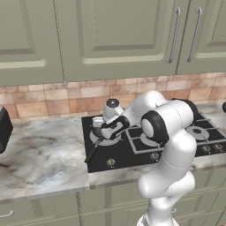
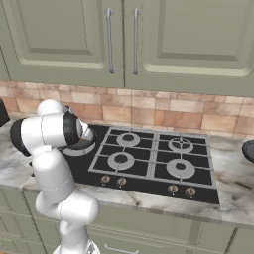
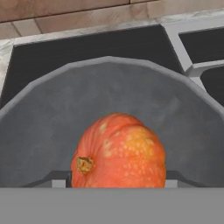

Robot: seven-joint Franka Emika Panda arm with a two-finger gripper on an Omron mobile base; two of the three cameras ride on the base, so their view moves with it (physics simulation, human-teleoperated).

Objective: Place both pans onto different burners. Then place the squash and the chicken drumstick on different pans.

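You are on the squash step: the squash (image 3: pixel 118 151) hangs over the pan (image 3: pixel 109 105), whose grey, matte, round floor lies behind it in the hand view. Your end effector (image 1: pixel 107 128) sits above the large burner at the cooktop's (image 2: pixel 149 171) nine o'clock side. Its tips are hidden behind the squash, so I cannot tell whether they pinch it or have already spread. The squash is a lumpy, ribbed orange-red ball with pale speckles and a stubby brown stem at eight o'clock. The pan's long handle (image 1: pixel 91 153) points to the front left, to seven o'clock. Next, I'd judge, you let it settle on the pan floor, lift straight up, then fetch the drumstick. The marbled worktop (image 1: pixel 39 154) looks smooth.
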